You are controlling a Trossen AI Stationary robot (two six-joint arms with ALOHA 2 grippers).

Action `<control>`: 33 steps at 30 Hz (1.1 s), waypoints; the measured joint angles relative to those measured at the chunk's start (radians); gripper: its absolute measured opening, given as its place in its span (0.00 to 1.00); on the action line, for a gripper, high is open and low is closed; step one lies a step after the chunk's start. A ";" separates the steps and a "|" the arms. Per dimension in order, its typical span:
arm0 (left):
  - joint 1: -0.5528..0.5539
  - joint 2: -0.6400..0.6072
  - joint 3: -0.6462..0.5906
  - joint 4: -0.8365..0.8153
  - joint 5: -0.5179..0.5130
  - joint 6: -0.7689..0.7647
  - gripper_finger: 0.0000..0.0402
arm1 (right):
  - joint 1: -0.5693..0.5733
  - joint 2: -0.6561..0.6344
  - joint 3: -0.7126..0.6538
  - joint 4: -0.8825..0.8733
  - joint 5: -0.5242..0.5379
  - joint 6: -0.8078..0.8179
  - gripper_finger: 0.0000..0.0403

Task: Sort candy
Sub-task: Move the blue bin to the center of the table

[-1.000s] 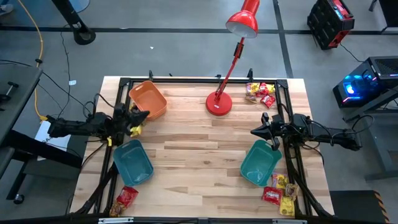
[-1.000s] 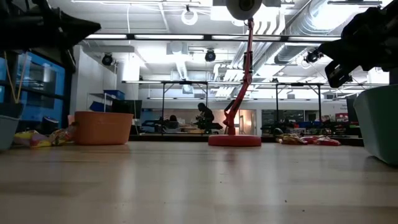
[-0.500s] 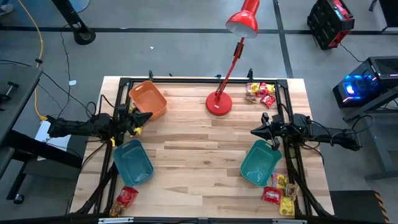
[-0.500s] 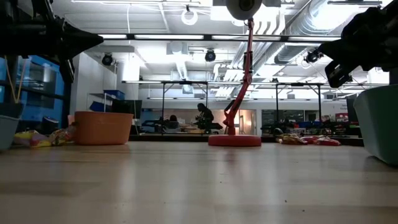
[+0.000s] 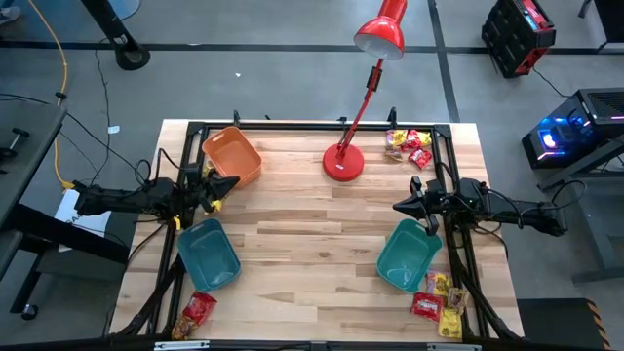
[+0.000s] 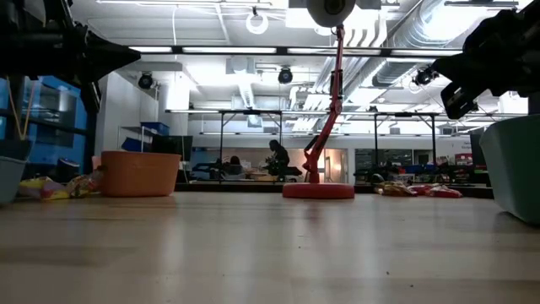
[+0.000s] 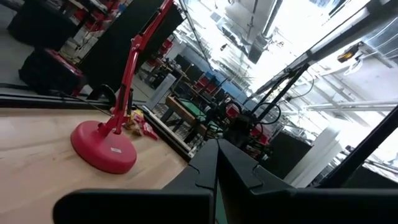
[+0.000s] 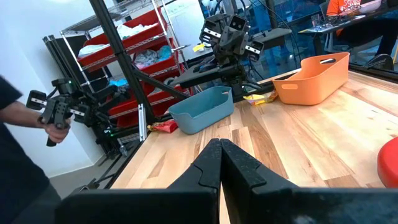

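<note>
Candy (image 5: 409, 144) behind red lamp (image 5: 343, 163)

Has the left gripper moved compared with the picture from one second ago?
Yes. In the low view the left gripper has come down a little.

candy (image 5: 439, 310) partly hidden under left arm, individual wrappers too small to tell

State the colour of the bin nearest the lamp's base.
Orange. The bin beside the lamp shows best in the high view.
</note>
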 joint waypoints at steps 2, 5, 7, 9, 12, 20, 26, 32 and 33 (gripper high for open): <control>0.003 0.011 0.000 0.065 0.017 -0.045 0.00 | 0.000 0.000 0.000 0.000 0.000 0.000 0.00; 0.003 0.065 0.027 0.137 0.257 -0.070 0.00 | 0.000 0.000 0.000 0.000 0.000 0.000 0.00; -0.003 0.127 0.081 0.065 0.393 -0.089 0.00 | 0.000 0.000 0.000 0.000 0.000 0.000 0.00; -0.013 0.201 0.156 -0.095 0.509 -0.106 0.00 | 0.000 0.000 0.000 0.000 0.000 0.000 0.00; -0.053 0.311 0.290 -0.446 0.694 -0.133 0.00 | 0.000 0.000 0.000 0.000 0.000 0.000 0.00; -0.288 0.516 0.412 -0.925 0.752 -0.405 0.00 | 0.000 0.000 0.000 0.000 0.000 0.000 0.00; -0.403 0.698 0.375 -0.913 0.503 -0.715 0.00 | 0.000 0.000 0.000 0.000 0.000 0.000 0.00; -0.418 0.897 0.375 -0.880 0.371 -0.959 0.00 | 0.000 0.000 0.000 0.000 0.000 0.000 0.00; -0.416 0.928 0.375 -0.847 0.354 -0.991 0.00 | 0.000 0.000 0.000 0.000 0.000 0.000 0.00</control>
